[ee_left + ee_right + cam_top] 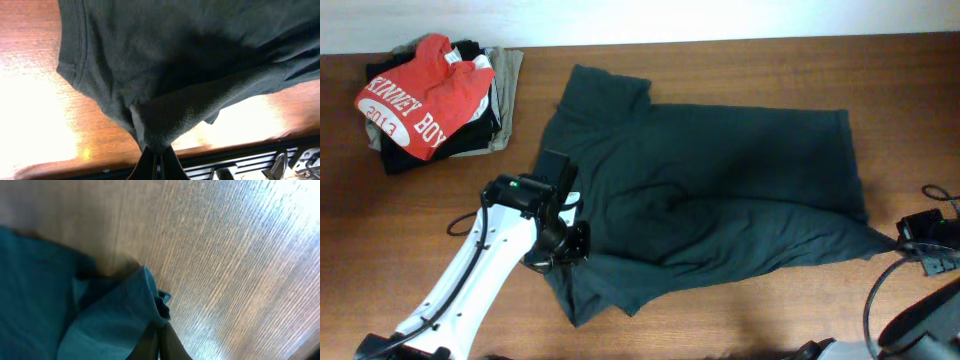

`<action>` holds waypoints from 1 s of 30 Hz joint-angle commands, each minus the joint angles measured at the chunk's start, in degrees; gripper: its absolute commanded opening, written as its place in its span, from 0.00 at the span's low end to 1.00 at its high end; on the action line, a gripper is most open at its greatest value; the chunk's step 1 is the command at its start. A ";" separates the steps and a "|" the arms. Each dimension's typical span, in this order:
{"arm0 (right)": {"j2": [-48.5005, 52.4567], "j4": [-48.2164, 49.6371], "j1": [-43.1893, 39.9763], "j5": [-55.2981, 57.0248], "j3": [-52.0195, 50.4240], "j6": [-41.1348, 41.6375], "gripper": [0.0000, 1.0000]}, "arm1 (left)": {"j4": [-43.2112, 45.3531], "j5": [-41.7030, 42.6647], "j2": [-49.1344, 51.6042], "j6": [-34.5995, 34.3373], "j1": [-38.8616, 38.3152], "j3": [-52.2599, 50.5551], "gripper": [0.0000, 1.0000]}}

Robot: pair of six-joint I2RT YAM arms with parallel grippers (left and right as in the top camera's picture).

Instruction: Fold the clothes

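The clothes (pixel 720 190), a dark greenish-black T-shirt, lie spread and rumpled across the middle of the wooden table (pixel 740 320), with no lettering showing. My left gripper (pixel 580 244) is at the shirt's front left edge, shut on a bunched fold of the cloth. In the left wrist view the clothes (pixel 190 60) hang from the left gripper (pixel 156 156), jaws pressed together. My right gripper (pixel 903 238) sits at the shirt's right corner. In the right wrist view the right gripper (pixel 159 337) is shut on a pinched corner of the clothes (pixel 75 310), just above the tabletop.
A pile of other garments sits at the back left, with a red T-shirt (pixel 420 95) on top and a beige garment (pixel 510 85) beside it. Black cables (pixel 940 192) lie at the right edge. The table's front rail (pixel 240 152) is close under the left wrist.
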 commanded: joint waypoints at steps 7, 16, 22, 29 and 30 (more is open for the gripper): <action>-6.73 -0.61 0.17 -6.84 1.33 0.46 0.04 | -0.94 -0.92 -0.74 0.02 -0.04 8.96 0.01; -12.28 -0.44 3.06 -6.99 3.23 0.26 0.04 | 1.66 -9.64 -0.55 -0.22 0.13 16.72 0.01; -11.76 11.89 14.43 -2.45 3.23 1.18 0.04 | 7.32 -18.27 0.70 -0.44 0.24 15.45 0.01; -7.17 25.90 17.09 -1.62 3.23 1.11 0.04 | 18.53 -21.49 7.87 -0.87 0.33 11.37 0.01; -5.68 27.65 17.09 -1.62 3.23 1.09 0.04 | 19.21 -21.68 8.98 -0.87 0.33 11.37 0.01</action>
